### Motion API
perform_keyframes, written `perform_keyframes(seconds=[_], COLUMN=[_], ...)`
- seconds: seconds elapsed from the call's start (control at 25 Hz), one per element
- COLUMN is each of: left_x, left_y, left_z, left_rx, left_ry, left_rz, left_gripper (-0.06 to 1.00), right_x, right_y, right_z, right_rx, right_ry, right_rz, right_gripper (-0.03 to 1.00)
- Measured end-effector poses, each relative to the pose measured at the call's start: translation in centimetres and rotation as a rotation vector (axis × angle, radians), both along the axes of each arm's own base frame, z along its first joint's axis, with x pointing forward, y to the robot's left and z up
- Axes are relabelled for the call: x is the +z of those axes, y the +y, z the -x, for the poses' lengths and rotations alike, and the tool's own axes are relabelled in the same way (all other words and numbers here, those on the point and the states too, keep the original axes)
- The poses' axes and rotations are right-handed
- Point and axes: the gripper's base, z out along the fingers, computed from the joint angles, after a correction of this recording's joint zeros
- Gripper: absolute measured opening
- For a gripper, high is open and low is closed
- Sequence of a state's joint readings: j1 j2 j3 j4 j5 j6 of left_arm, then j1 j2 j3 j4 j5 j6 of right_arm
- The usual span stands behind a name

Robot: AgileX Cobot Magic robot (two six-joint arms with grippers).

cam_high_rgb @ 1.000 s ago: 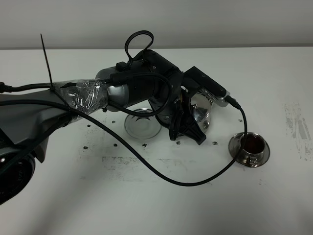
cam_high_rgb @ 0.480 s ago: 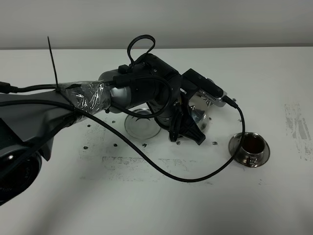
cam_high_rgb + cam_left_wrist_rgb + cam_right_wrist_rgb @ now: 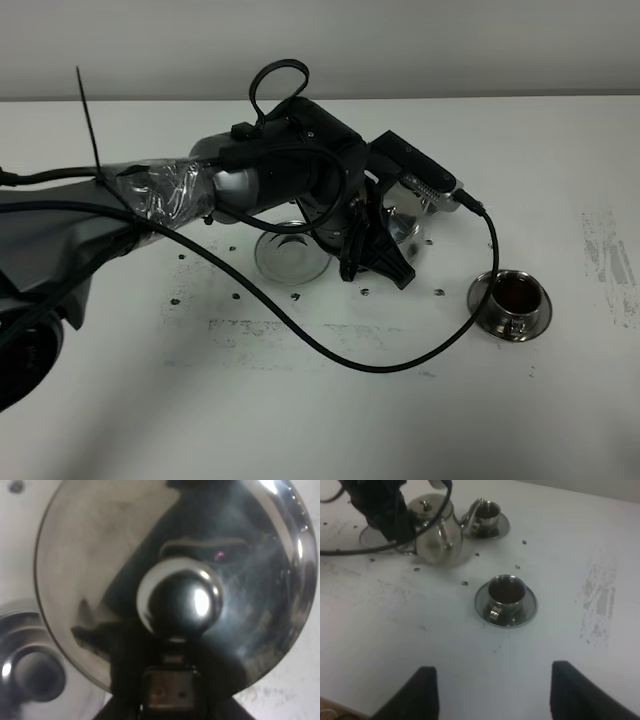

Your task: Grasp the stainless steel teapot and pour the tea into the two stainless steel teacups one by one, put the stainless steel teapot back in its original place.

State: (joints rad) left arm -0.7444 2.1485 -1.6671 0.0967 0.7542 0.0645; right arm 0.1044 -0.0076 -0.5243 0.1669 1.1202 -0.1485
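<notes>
The stainless steel teapot (image 3: 405, 212) shows beside my left gripper (image 3: 374, 252), which is shut on its handle side; the arm hides the handle. The left wrist view looks straight down on the teapot's domed lid (image 3: 100, 555) and knob (image 3: 180, 602). In the right wrist view the teapot (image 3: 437, 530) points its spout at the far teacup (image 3: 487, 512). The near teacup (image 3: 510, 296) stands on its saucer, holding dark tea. The bare round saucer (image 3: 290, 255), the original place, lies left of the pot. My right gripper (image 3: 495, 700) hangs open above the table's near side, away from everything.
A black cable (image 3: 380, 365) loops over the table from the left wrist camera. Small dark spots (image 3: 235, 295) dot the white surface around the saucer. A worn grey patch (image 3: 610, 260) marks the table's right side.
The left arm has kept the teapot in nearly the same place. The near teacup and the bare saucer have not moved.
</notes>
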Motion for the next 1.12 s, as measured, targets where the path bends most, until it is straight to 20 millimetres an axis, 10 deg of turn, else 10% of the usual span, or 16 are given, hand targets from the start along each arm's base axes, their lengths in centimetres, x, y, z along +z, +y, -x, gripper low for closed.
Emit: perform_keyframes(seconds=[0.64,1.12], left_x=[3.6,2.5], left_y=[9.1,10.6], left_z=[-0.1,-0.6], left_rx=[0.086,0.074], left_ry=[-0.02,0.001], left_rz=[-0.033,-0.008], left_gripper=[0.18,0.18], right_x=[0.0,0.0], right_y=[0.0,0.0], right_z=[0.0,0.0], right_rx=[0.0,0.0], right_ry=[0.0,0.0], right_rz=[0.0,0.0], right_gripper=[0.48,0.48])
